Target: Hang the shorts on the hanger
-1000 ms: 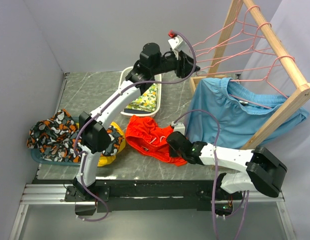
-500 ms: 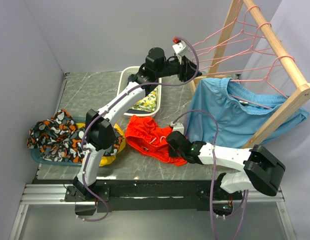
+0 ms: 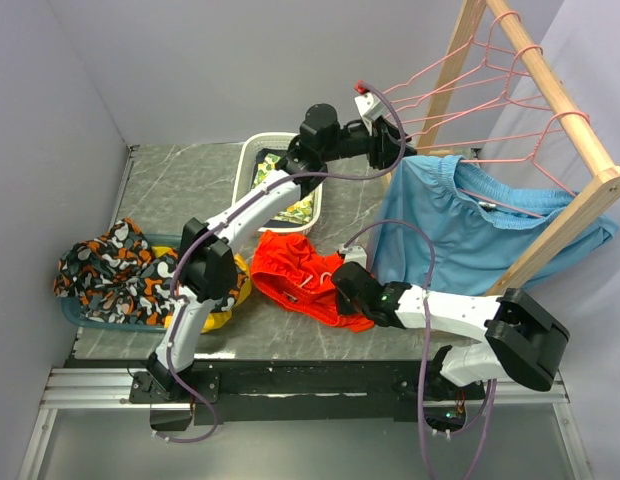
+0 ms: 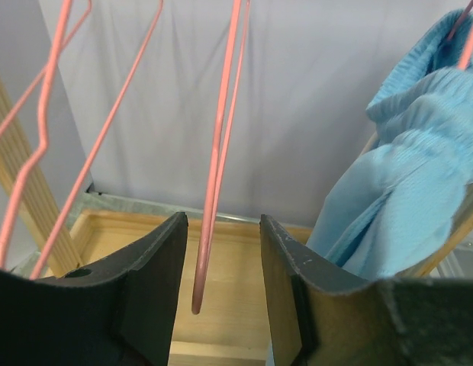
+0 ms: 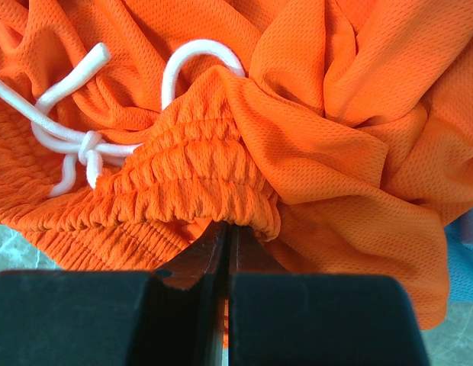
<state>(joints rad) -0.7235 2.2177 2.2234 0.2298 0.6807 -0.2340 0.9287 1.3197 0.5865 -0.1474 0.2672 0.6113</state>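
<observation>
The left end effector (image 4: pixel 221 252) has swung farther right, jaws half-open around a hanger (image 4: pixel 215 175). The right end effector (image 5: pixel 227 238) pinches the shorts' (image 3: pixel 290 272) waistband on the tabletop (image 3: pixel 180 180), ready for lifting.

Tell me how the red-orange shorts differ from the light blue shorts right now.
The red-orange shorts lie crumpled on the table; the light blue shorts hang spread out at the wooden rack. The right gripper is shut on the red-orange shorts' waistband; no gripper holds the light blue shorts. The red-orange shorts show a white drawstring; none shows on the light blue shorts. Both have gathered elastic waistbands.
</observation>
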